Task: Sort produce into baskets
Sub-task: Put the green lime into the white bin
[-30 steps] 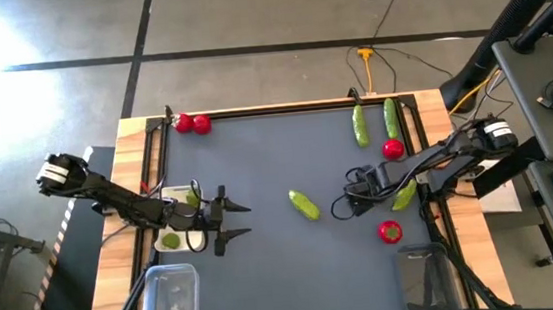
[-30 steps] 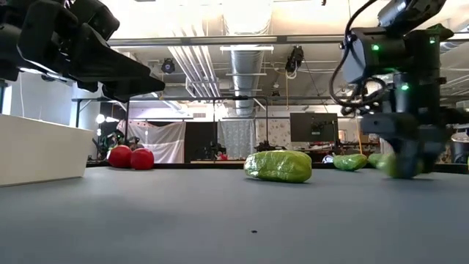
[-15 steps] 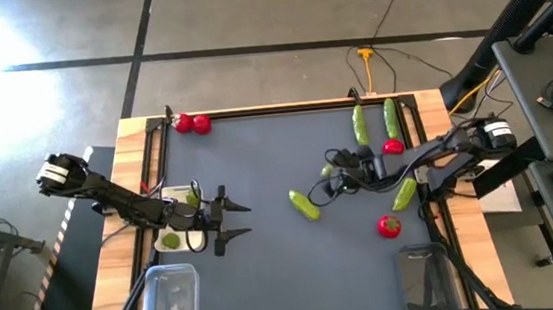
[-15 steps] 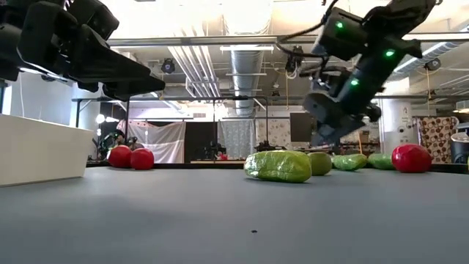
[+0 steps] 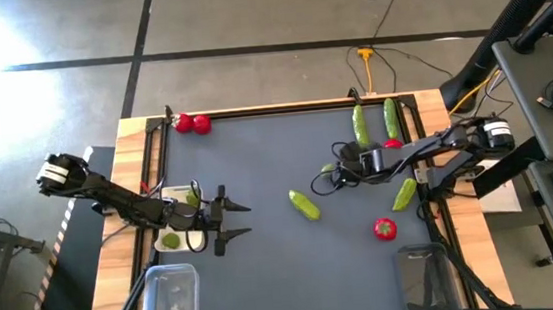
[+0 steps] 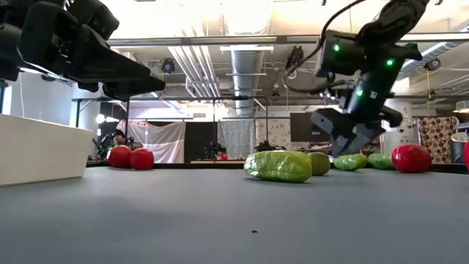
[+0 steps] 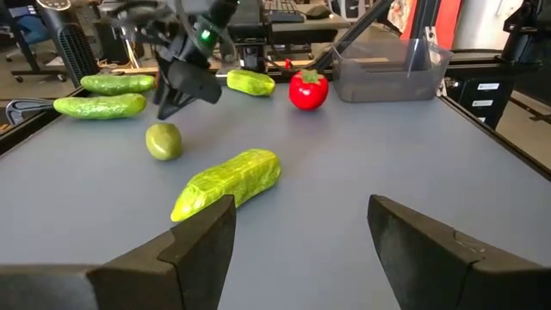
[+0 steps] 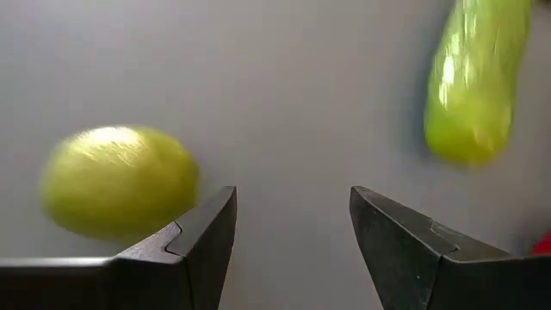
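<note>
the right gripper (image 5: pixel 341 164) hovers open and empty just beside the round, smooth lime (image 5: pixel 328 170) on the mat; a slightly off descent could clip it and send it rolling. the left gripper (image 5: pixel 224 221), also open and empty, waits by the white tray (image 5: pixel 160 199). farther off lie bumpy glossy cucumbers (image 5: pixel 304 205) and shiny red tomatoes (image 5: pixel 385 229).

A lime (image 8: pixel 116 181) shows blurred in the right wrist view; a red piece (image 8: pixel 541 245) is cut off by the edge.
</note>
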`<state>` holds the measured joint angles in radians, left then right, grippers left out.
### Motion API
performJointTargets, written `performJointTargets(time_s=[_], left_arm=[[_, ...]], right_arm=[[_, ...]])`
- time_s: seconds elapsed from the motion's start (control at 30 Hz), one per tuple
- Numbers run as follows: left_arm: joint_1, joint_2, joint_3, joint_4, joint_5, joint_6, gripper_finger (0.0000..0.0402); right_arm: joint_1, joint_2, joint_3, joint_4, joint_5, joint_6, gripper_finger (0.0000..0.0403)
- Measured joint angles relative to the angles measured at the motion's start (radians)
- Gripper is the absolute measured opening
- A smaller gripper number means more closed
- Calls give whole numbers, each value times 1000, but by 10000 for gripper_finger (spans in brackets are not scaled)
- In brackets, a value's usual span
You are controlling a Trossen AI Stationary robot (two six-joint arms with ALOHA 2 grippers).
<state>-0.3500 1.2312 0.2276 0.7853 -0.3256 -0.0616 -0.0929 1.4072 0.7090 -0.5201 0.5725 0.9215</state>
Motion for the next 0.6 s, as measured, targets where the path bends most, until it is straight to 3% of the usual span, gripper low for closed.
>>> performJointTargets(time_s=[0.2, 0.43, 0.6], left_arm=[[0, 0, 0, -3, 9, 0, 246], [0, 0, 0, -3, 21, -1, 246], [0, 0, 0, -33, 21, -21, 246]], right_arm=[[3, 64, -3, 122, -71, 25, 219], [2, 244, 8, 614, -82, -151, 219], [2, 411, 78, 879, -154, -209, 219]])
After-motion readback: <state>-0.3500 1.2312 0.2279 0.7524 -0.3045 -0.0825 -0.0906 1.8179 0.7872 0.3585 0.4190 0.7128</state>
